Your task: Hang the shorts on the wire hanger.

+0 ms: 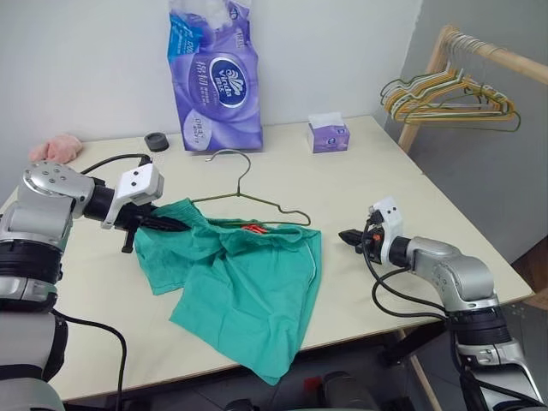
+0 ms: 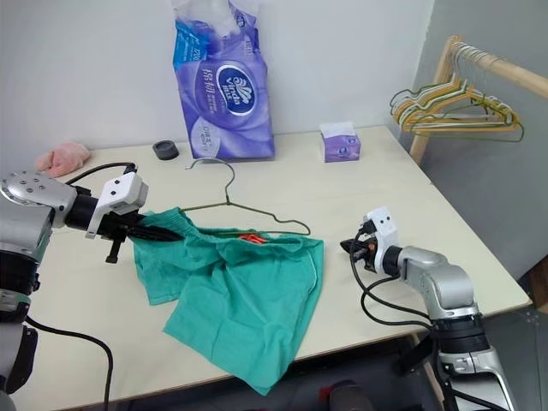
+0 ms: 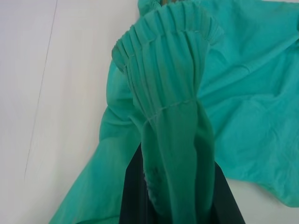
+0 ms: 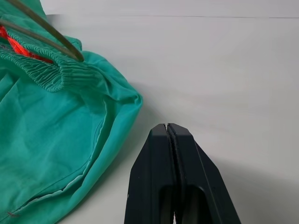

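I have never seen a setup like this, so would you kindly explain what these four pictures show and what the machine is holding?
It is a two-armed humanoid robot. Two pictures come from cameras in its head, looking down over a pale table; the other two come from cameras on its wrists. The left gripper is shut on the gathered waistband of the green shorts, which lie on the table with one corner hanging over the near edge. The right gripper is shut with nothing in it, beside the shorts. The wire hanger lies on the table, its lower part tucked into the waistband. Behind are a purple tissue pack, a small tissue box, a black cap and a pink cloth.
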Controlling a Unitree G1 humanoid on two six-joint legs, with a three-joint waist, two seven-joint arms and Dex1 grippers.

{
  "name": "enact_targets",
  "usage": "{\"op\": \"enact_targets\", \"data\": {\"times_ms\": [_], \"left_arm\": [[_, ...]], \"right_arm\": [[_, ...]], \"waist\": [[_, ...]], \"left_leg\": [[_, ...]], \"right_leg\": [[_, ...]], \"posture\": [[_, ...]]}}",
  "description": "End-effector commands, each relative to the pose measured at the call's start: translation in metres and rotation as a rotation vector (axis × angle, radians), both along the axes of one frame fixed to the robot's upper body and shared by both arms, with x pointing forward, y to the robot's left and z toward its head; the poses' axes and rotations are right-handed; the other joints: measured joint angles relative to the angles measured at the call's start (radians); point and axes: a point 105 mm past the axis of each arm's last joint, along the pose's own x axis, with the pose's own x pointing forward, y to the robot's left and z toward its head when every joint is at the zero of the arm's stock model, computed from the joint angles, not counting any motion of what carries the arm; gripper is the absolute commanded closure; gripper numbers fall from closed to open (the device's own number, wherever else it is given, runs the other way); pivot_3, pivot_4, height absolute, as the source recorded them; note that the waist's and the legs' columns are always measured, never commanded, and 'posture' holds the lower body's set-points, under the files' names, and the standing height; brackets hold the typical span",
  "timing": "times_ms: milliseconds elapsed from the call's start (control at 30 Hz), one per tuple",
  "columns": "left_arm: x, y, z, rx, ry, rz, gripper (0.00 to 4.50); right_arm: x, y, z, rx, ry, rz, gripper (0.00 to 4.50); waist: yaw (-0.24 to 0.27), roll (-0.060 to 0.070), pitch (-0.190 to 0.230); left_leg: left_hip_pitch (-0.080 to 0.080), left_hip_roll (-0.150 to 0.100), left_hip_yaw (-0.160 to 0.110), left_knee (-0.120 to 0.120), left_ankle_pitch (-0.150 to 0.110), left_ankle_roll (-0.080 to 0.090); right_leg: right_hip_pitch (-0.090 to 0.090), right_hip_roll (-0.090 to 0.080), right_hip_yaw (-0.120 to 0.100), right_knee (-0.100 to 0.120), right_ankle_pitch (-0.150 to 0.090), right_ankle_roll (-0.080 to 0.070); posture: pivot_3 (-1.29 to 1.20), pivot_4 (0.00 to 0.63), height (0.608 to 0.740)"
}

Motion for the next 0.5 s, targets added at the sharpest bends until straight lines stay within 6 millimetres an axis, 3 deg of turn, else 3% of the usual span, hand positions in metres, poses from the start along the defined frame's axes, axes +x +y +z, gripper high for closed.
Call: {"op": "enact_targets", "data": {"times_ms": [33,167,300,467,500], "left_arm": [[0.002,-0.002,0.013,-0.031,-0.056,-0.002,4.5],[0.004,-0.003,0.015,-0.052,-0.074,0.016,4.5],[0.006,-0.005,0.018,-0.079,-0.087,0.026,4.5],[0.009,-0.007,0.021,-0.109,-0.101,0.043,4.5],[0.01,-0.008,0.022,-0.111,-0.106,0.045,4.5]], "right_arm": [[-0.008,0.022,0.026,0.005,-0.148,0.126,4.28],[-0.004,0.029,0.026,-0.067,-0.225,0.145,3.24],[-0.004,0.037,0.019,-0.1,-0.238,0.187,1.88],[0.013,0.05,0.01,-0.131,-0.297,0.16,0.18],[0.015,0.055,0.009,-0.148,-0.323,0.177,0.18]], "waist": [[0.0,0.0,0.0],[0.0,0.0,0.0],[0.001,-0.001,0.0],[-0.001,-0.001,0.0],[-0.002,-0.001,0.0]], "left_leg": [[0.0,0.0,0.0,0.0,0.0,0.0],[0.0,0.0,0.0,0.0,0.0,0.0],[0.0,0.0,0.0,0.0,0.0,0.0],[0.0,0.0,0.0,0.0,0.0,0.0],[0.0,0.0,0.0,0.0,0.0,0.0]], "right_leg": [[0.0,0.0,0.0,0.0,0.0,0.0],[0.0,0.0,0.0,0.0,0.0,0.0],[0.0,0.0,0.0,0.0,0.0,0.0],[0.0,0.0,0.0,0.0,0.0,0.0],[0.0,0.0,0.0,0.0,0.0,0.0]], "posture": [[-0.16,0.01,0.74],[-0.15,0.01,0.74],[-0.15,0.006,0.74],[-0.15,0.001,0.74],[-0.15,0.001,0.74]]}}
